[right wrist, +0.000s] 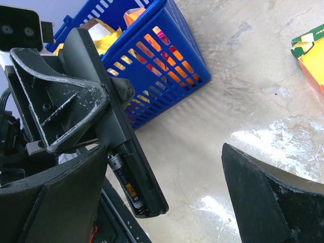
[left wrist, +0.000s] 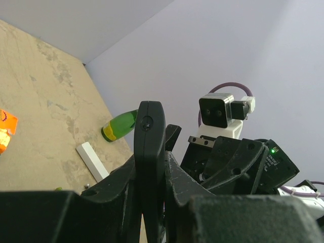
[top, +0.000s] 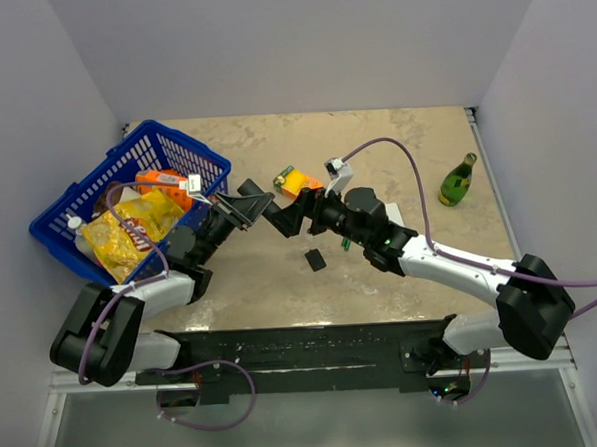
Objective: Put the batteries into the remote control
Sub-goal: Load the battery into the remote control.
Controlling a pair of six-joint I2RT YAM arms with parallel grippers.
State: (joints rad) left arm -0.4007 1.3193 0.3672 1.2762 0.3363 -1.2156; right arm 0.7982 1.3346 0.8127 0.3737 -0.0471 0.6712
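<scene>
Beige counter point(top: 375, 149), grey walls point(top: 269, 45). At the top view's centre the left pincer point(top: 240, 209) is clamped on the remote control point(right wrist: 136, 167), a battery point(right wrist: 126, 183) showing in its uncovered bay. The right pincer point(top: 290, 216) gapes empty alongside; a nudge may skew the remote or spill that battery.

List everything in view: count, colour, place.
plastic mesh basket: one, blue, far left
crinkly snack bag: one, yellow, inside basket
slim flat remote control: one, black, held in left gripper
cylindrical battery: one visible, dark, in remote's open bay
small square cover: one, black, centre, apart from remote
cardboard carton: one, orange-yellow, beyond right gripper
glass bottle: one, green, far right
flat rectangular bar: one, white, near bottle
left gripper: one, black, shut on remote
right gripper: one, black, open, beside remote
</scene>
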